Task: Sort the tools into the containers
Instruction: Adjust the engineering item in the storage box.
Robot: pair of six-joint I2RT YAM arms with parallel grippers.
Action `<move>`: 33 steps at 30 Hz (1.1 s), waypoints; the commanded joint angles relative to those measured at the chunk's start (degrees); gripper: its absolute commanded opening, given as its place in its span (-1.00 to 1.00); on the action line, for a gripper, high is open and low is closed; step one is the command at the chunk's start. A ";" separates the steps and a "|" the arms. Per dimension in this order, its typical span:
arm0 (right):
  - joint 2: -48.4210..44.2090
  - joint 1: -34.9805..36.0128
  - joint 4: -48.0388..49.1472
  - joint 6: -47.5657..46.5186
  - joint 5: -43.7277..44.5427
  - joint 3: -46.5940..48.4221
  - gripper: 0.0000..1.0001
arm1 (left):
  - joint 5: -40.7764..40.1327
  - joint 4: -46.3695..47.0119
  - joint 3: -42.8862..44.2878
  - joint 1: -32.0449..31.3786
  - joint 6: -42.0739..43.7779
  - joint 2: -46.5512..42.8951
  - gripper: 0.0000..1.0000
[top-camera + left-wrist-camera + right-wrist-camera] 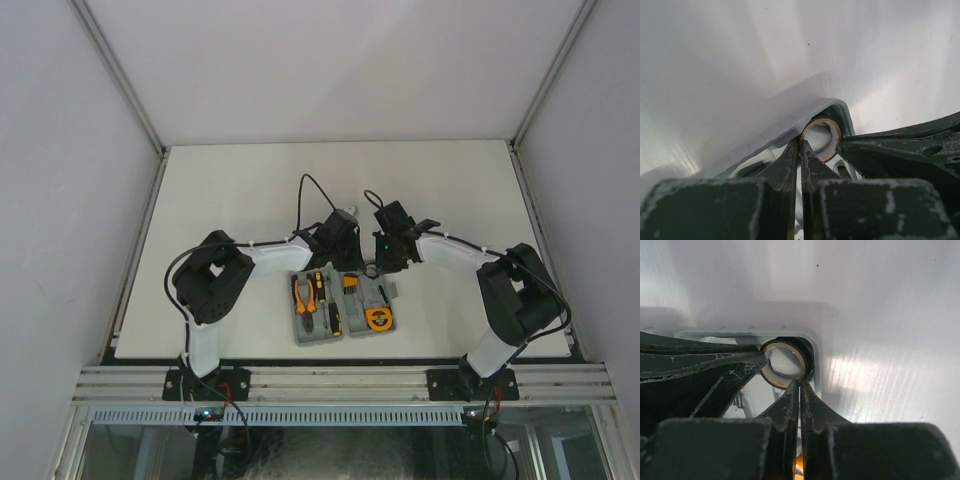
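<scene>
The grey tool case (pixel 389 293) lies open at the table's near middle. Its left half holds the orange-handled pliers (pixel 303 297) and two yellow-and-black screwdrivers (pixel 320 290). The right half holds the hex-key set (pixel 351 283) and the round orange tape measure (pixel 379 320). A black ring with a tan inner rim (pixel 821 139) stands in the case's far corner (pixel 817 340). My left gripper (pixel 801 141) is shut, its tips against the ring's rim. My right gripper (pixel 800 381) is shut too, its tips touching the ring (pixel 785 362) from the other side. Nothing sits between either pair of jaws.
Both wrists crowd together over the case's far edge (pixel 370 262), with cables looping above them. White walls enclose the table on three sides. The arm bases (pixel 205 380) stand on the metal rail at the near edge.
</scene>
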 commanded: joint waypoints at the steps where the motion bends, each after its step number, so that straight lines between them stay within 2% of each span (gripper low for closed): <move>1: 0.16 -0.21 1.56 -0.21 0.29 1.54 -1.00 | -0.17 1.56 0.85 -0.13 -0.05 -0.23 -0.87; 22: 6.23 -0.17 -2.97 -2.31 2.71 2.90 -1.00 | 0.22 1.65 0.79 -0.13 -0.04 -0.23 -0.87; 33: 15.39 2.14 -8.70 -3.78 4.71 7.48 -1.00 | 1.00 2.05 0.97 -0.13 0.24 -0.32 -0.87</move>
